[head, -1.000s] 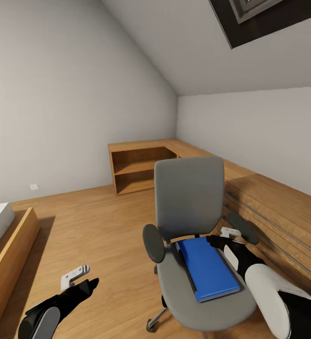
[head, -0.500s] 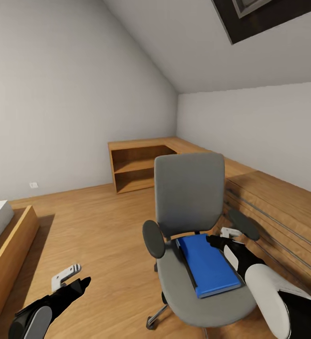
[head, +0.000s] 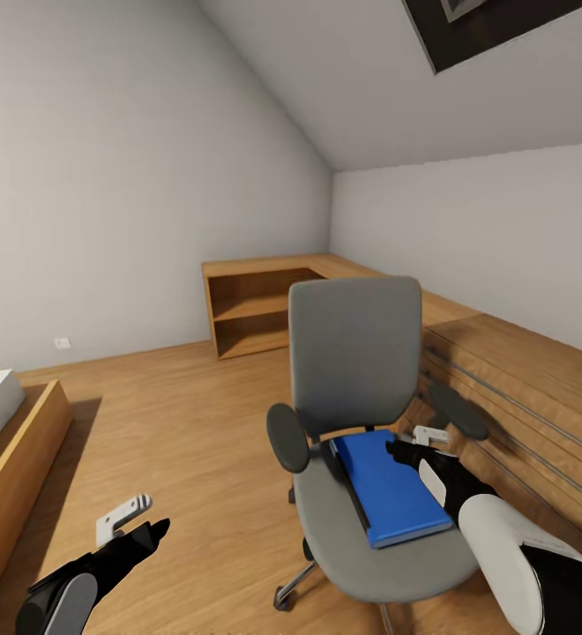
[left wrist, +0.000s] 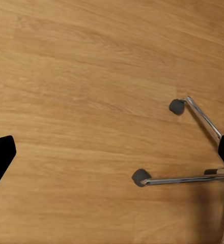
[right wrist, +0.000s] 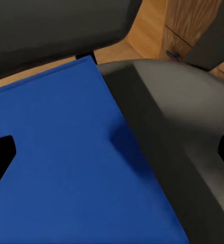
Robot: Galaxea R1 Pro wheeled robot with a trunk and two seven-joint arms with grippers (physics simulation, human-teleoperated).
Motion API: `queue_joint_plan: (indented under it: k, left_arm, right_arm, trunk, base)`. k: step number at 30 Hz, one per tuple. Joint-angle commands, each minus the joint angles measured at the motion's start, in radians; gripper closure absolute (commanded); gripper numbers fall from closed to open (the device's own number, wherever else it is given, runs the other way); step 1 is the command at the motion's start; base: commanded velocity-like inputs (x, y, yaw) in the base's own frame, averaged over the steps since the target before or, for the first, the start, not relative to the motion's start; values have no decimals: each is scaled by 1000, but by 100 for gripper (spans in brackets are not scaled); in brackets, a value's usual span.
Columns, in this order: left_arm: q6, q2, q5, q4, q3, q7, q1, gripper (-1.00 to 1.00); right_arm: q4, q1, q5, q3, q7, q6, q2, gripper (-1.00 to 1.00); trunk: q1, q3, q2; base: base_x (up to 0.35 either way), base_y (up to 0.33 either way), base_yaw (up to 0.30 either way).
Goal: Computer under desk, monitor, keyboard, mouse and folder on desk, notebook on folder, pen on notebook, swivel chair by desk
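The grey swivel chair (head: 353,362) stands in the middle of the wood floor, facing me. The blue folder (head: 386,485) lies flat on its seat, toward the seat's right side. My right gripper (head: 413,444) hovers open just above the folder's far right edge, beside the right armrest. In the right wrist view the folder (right wrist: 66,162) and the grey seat (right wrist: 178,132) lie below the open right gripper (right wrist: 112,152). My left gripper (head: 141,523) hangs open over bare floor, left of the chair. Under the left gripper (left wrist: 112,155) are the chair's metal spokes and casters (left wrist: 178,179).
Low light-wood cabinets (head: 256,309) run along the back wall and down the right side (head: 520,388), close behind the chair. A wood-framed bed (head: 9,441) sits at the left. A dark skylight (head: 494,26) is set in the sloped ceiling.
The whole view has shifted a little, with the chair and folder now slightly higher in the picture. My left gripper has drawn back a bit to the left. The right gripper keeps its place.
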Motion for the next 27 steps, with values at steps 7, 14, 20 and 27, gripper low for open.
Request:
queue_joint_plan:
  k: [7, 14, 20, 27]
  left_arm:
    - [4, 0, 11, -1, 0, 9, -1, -100]
    - [4, 0, 11, -1, 0, 9, -1, -100]
    - [4, 0, 11, -1, 0, 10, -1, -100]
    - [4, 0, 11, -1, 0, 10, -1, -100]
  right_arm:
    - [-3, 0, 2, -4, 0, 6, 0, -100]
    - [-3, 0, 2, -4, 0, 6, 0, -100]
    - [-3, 0, 2, -4, 0, 7, 0, -100]
    - [-2, 0, 2, -4, 0, 6, 0, -100]
  trunk:
    - [27, -23, -50]
    - [27, -23, -50]
    - [38, -32, -71]
    - [50, -42, -92]
  base:
    - [0, 0, 0]
    - [0, 0, 0]
    - [0, 0, 0]
    - [0, 0, 0]
